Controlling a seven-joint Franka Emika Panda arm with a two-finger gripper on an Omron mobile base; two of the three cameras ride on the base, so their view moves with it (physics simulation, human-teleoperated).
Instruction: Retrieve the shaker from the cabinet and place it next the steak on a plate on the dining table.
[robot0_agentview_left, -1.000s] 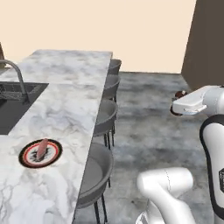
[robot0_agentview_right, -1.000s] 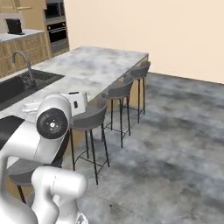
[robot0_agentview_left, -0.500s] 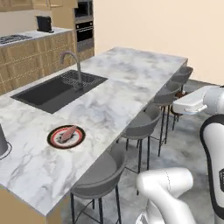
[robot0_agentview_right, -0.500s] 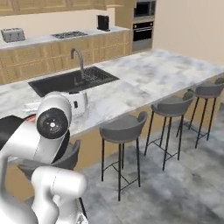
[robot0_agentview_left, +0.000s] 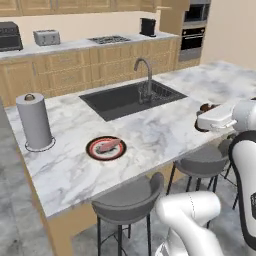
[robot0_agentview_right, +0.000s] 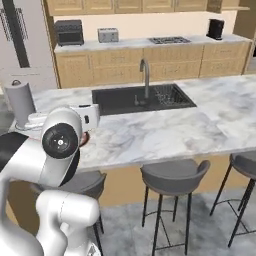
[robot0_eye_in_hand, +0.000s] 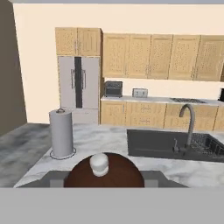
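Paper-towel roll stands upright at the desk's far left. Right of it, the plate carries the steak, near the front edge. Sink lies further right. At far right, the claw is clamped on the shaker, held above the desk's near edge.

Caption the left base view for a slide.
Gripper holding the shaker over the dining table, right of the plate with the steak.
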